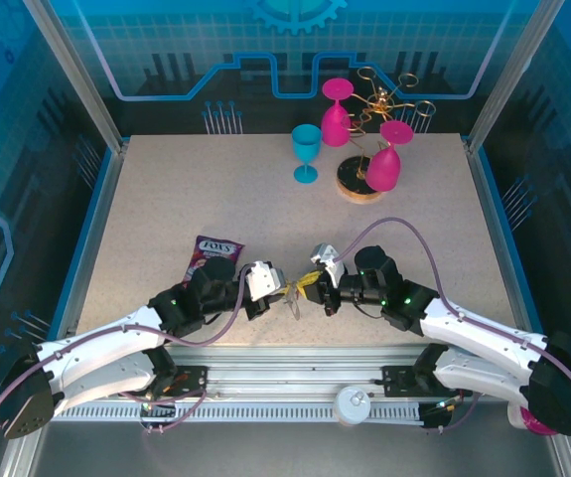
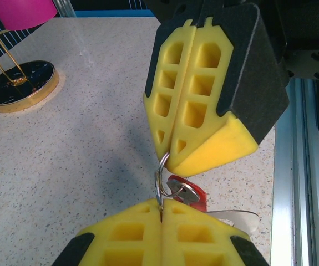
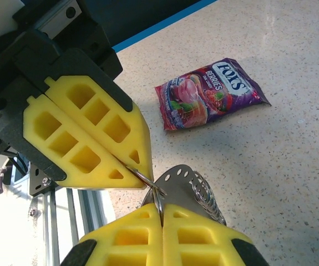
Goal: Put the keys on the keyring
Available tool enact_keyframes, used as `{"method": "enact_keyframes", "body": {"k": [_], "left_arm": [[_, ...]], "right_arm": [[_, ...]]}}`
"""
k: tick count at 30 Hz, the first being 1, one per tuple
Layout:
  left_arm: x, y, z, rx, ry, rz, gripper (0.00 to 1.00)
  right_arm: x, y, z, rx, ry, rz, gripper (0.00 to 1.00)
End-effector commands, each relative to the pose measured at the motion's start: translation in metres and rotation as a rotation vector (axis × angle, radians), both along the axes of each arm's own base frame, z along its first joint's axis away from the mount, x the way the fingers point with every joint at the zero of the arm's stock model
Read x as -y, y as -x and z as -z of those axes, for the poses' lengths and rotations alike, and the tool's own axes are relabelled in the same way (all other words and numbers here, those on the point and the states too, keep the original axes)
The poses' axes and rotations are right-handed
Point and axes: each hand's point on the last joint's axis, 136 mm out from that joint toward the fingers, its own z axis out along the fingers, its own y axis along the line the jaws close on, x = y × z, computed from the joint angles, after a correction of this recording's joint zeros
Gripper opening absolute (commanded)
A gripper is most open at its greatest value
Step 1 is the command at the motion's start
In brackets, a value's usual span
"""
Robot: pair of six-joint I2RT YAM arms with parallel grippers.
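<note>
My two grippers meet tip to tip near the table's front edge, left gripper (image 1: 279,292) facing right gripper (image 1: 312,284). In the left wrist view my left gripper (image 2: 161,208) is shut on a thin silver wire ring (image 2: 158,180). That ring rises to the shut tips of the right gripper (image 2: 168,156). The keys (image 2: 188,192), a small silver key on a red tag, hang from the ring just past my left fingers. In the right wrist view my right gripper (image 3: 160,207) pinches a wire ring beside the keyring's grey perforated plate (image 3: 182,185) and coiled rings. The left gripper (image 3: 140,173) clamps a ring there too.
A purple snack packet (image 1: 213,257) (image 3: 210,95) lies just behind the left arm. At the back stand a gold wire rack (image 1: 364,179) with pink glasses and a teal glass (image 1: 306,154). The rack's base (image 2: 19,83) is far off. The metal front rail (image 2: 306,166) runs close by.
</note>
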Motion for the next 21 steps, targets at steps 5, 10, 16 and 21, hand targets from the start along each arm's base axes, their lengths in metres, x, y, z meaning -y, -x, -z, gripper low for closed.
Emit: {"method": "enact_keyframes", "body": {"k": [5,10,16,21], "left_arm": [[0.006,0.002,-0.027,0.051,0.069,0.026,0.0],[0.004,-0.002,-0.033,0.081,0.088,0.004,0.0],[0.003,-0.007,-0.035,0.108,0.084,-0.019,0.0],[0.002,-0.009,-0.033,0.112,0.08,-0.029,0.0]], "right_arm": [[0.004,-0.01,0.009,-0.063,0.025,0.052,0.0],[0.002,-0.007,0.012,-0.116,0.033,0.035,0.0],[0.001,-0.008,0.005,-0.139,0.017,0.03,0.0],[0.007,-0.01,0.003,-0.142,0.022,0.042,0.34]]}}
